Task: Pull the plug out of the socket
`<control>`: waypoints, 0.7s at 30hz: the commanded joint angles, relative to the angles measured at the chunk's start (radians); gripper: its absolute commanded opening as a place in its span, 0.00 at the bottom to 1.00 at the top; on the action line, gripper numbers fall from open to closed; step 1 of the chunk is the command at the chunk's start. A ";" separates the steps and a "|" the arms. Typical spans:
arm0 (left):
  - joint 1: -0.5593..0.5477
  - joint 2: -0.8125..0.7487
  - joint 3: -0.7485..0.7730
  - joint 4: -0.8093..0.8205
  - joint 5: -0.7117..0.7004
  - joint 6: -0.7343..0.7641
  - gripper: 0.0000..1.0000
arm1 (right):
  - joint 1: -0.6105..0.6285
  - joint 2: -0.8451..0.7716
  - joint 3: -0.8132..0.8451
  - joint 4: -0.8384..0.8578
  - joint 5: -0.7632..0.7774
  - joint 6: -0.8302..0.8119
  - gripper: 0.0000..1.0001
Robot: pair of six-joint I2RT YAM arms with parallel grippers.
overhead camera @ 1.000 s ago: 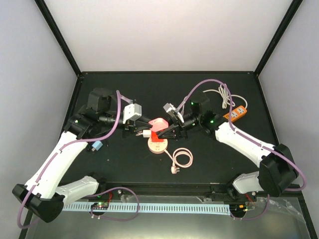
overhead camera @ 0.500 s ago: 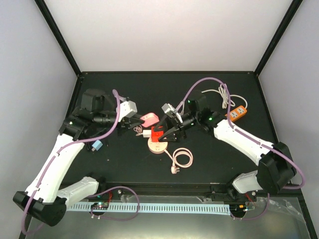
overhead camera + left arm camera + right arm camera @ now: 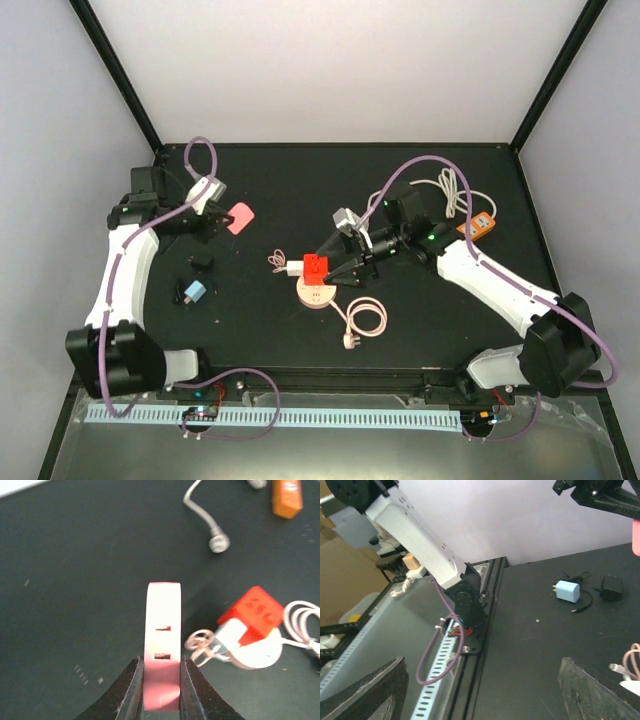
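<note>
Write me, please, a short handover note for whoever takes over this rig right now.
Left gripper: shut on the pink piece, the one with two slots, out at the left side of the table.
Right gripper: open, well above the red block, which sits on the round base mid-table.
Done: the pink piece and the red block are well apart; nothing joins them.
Left: probably only to set the pink piece down and let go.

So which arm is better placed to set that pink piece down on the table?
Left. The left gripper is shut on the pink piece, above bare table. The right gripper is open well above the red block.
</note>
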 commanded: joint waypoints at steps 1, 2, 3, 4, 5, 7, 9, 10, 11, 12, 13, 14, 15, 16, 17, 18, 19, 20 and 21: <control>0.114 0.129 0.050 0.009 -0.093 0.059 0.02 | -0.006 -0.025 0.016 -0.064 0.112 -0.059 0.87; 0.143 0.170 0.062 0.012 -0.098 0.063 0.01 | -0.007 -0.025 0.016 -0.070 0.135 -0.065 0.88; 0.166 0.211 0.080 0.017 -0.109 0.062 0.02 | -0.009 -0.025 0.016 -0.071 0.152 -0.068 0.88; 0.188 0.262 0.105 0.011 -0.116 0.056 0.02 | -0.011 -0.025 0.015 -0.067 0.171 -0.066 0.89; 0.206 0.315 0.134 -0.004 -0.117 0.059 0.02 | -0.012 -0.025 0.014 -0.061 0.188 -0.061 0.90; 0.228 0.411 0.189 -0.026 -0.127 0.062 0.02 | -0.016 -0.023 0.015 -0.054 0.227 -0.058 0.92; 0.235 0.497 0.234 -0.040 -0.148 0.067 0.02 | -0.018 -0.020 0.016 -0.046 0.254 -0.057 0.95; 0.236 0.533 0.251 -0.038 -0.157 0.064 0.01 | -0.019 -0.020 0.016 -0.043 0.265 -0.057 0.97; 0.238 0.566 0.266 -0.032 -0.165 0.060 0.01 | -0.021 -0.019 0.014 -0.038 0.277 -0.054 1.00; 0.240 0.598 0.281 -0.031 -0.172 0.057 0.02 | -0.023 -0.020 0.011 -0.030 0.289 -0.051 1.00; 0.240 0.638 0.297 -0.030 -0.177 0.054 0.01 | -0.025 -0.023 0.007 -0.025 0.296 -0.052 1.00; 0.242 0.664 0.312 -0.032 -0.182 0.049 0.02 | -0.028 -0.024 0.004 -0.024 0.302 -0.055 1.00; 0.242 0.694 0.336 -0.039 -0.187 0.046 0.01 | -0.032 -0.025 0.002 -0.024 0.305 -0.055 1.00; 0.244 0.719 0.353 -0.046 -0.190 0.044 0.01 | -0.039 -0.031 -0.004 -0.015 0.305 -0.045 1.00; 0.247 0.743 0.367 -0.051 -0.193 0.043 0.01 | -0.048 -0.038 -0.019 0.010 0.305 -0.023 1.00; 0.251 0.765 0.380 -0.056 -0.196 0.042 0.02 | -0.057 -0.048 -0.037 0.052 0.312 0.020 1.00; 0.255 0.784 0.391 -0.061 -0.196 0.044 0.02 | -0.066 -0.060 -0.051 0.077 0.313 0.044 1.00; 0.260 0.800 0.397 -0.066 -0.196 0.045 0.02 | -0.076 -0.070 -0.065 0.096 0.310 0.057 1.00; 0.265 0.813 0.404 -0.071 -0.197 0.045 0.02 | -0.083 -0.082 -0.078 0.112 0.312 0.072 1.00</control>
